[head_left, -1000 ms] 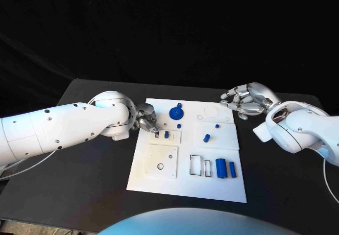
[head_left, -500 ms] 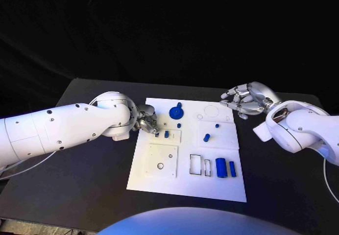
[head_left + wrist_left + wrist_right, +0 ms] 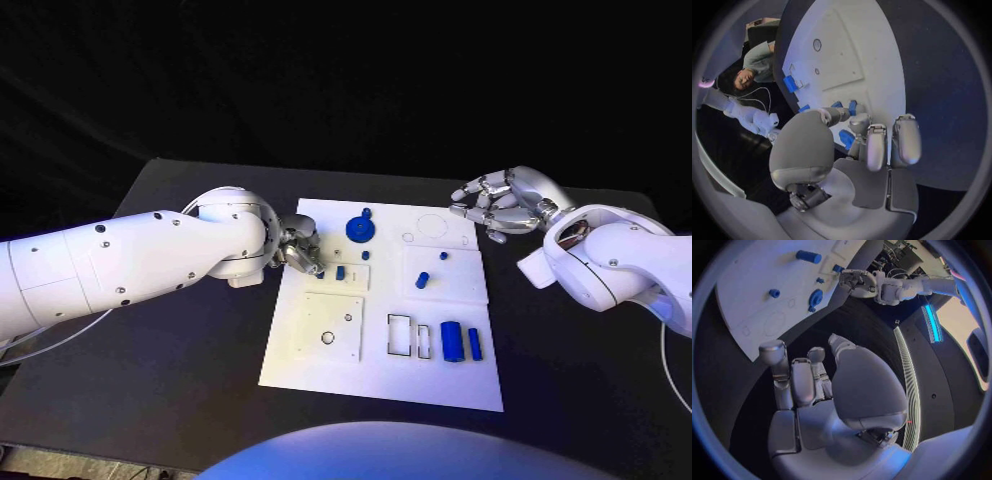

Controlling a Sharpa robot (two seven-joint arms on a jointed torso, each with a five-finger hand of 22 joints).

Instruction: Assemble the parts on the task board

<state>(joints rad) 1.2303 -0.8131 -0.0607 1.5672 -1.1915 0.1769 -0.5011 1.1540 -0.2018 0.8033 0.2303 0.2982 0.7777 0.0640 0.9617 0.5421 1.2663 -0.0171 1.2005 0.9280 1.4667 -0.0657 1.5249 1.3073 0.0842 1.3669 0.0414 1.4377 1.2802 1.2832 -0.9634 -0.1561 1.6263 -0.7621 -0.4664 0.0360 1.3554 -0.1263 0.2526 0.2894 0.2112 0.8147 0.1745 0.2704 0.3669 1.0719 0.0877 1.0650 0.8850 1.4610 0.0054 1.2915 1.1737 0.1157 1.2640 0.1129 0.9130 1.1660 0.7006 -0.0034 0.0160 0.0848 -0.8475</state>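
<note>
The white task board (image 3: pixel 378 375) lies in the middle of the black table. On it are a round blue knob (image 3: pixel 359 232), short blue pegs (image 3: pixel 340 272) (image 3: pixel 423 281) and a blue cylinder (image 3: pixel 451 343) beside a thin blue bar (image 3: pixel 475 345). My left hand (image 3: pixel 299 250) is at the board's left edge, its fingertips down next to the peg. In the left wrist view a blue piece (image 3: pixel 846 138) shows between thumb and fingers (image 3: pixel 869 145); I cannot tell whether it is held. My right hand (image 3: pixel 498 205) hovers off the board's far right corner, fingers curled in, holding nothing.
A square raised plate (image 3: pixel 330 327) with a hole sits at the board's near left, and rectangular slots (image 3: pixel 400 337) lie next to the cylinder. Bare black table surrounds the board on all sides. The left arm (image 3: pixel 130 265) lies across the table's left side.
</note>
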